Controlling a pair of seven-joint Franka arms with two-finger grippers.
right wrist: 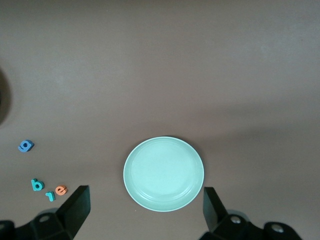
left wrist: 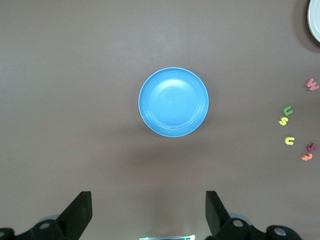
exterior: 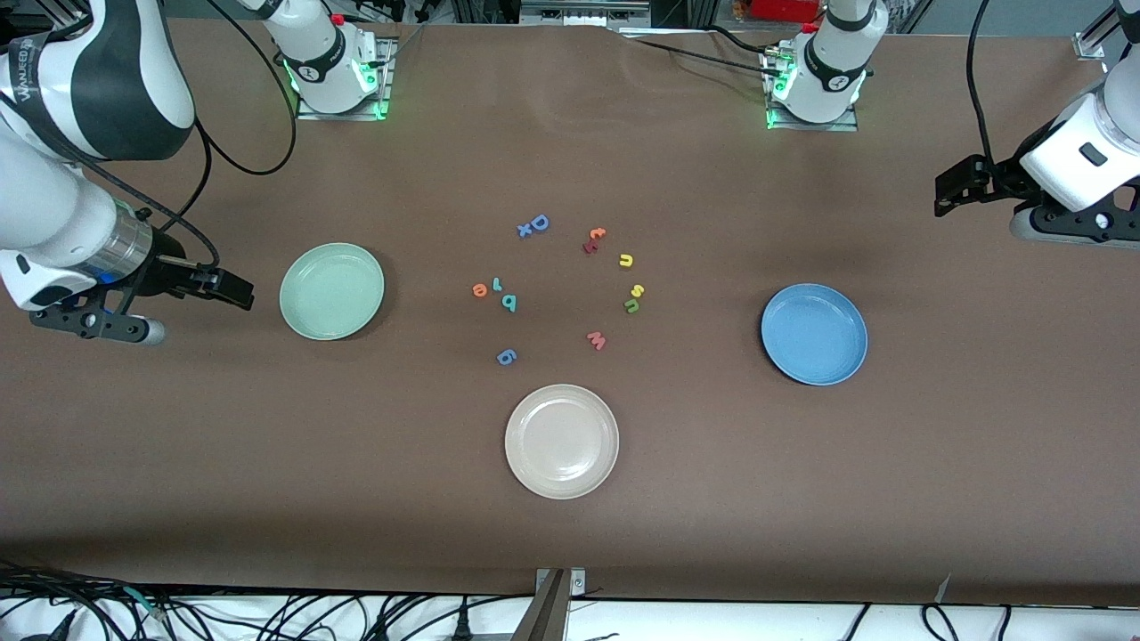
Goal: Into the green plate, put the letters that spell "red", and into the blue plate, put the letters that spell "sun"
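The pale green plate (exterior: 331, 291) (right wrist: 163, 174) and the blue plate (exterior: 814, 334) (left wrist: 173, 102) lie empty. Between them on the table sit the orange "e" (exterior: 480, 289) (right wrist: 61, 190), teal "r" (exterior: 497, 284) (right wrist: 50, 195) and teal "b" (exterior: 509, 304) (right wrist: 37, 185). Toward the blue plate lie a yellow arch (exterior: 626, 260) (left wrist: 289, 141), the yellow "s" (exterior: 637, 290) (left wrist: 283, 121) and an olive arch (exterior: 631, 306) (left wrist: 288, 111). My right gripper (exterior: 233, 292) (right wrist: 146, 210) hangs open and empty beside the green plate. My left gripper (exterior: 948, 191) (left wrist: 148, 210) hangs open and empty over the table's left-arm end.
A cream plate (exterior: 561, 441) lies nearer the front camera than the letters. Other letters lie around: a blue "D" (exterior: 539, 223), a red and orange pair (exterior: 594, 239), a pink "w" (exterior: 597, 340) and a blue "g" (exterior: 506, 357). Both arm bases stand along the table's back edge.
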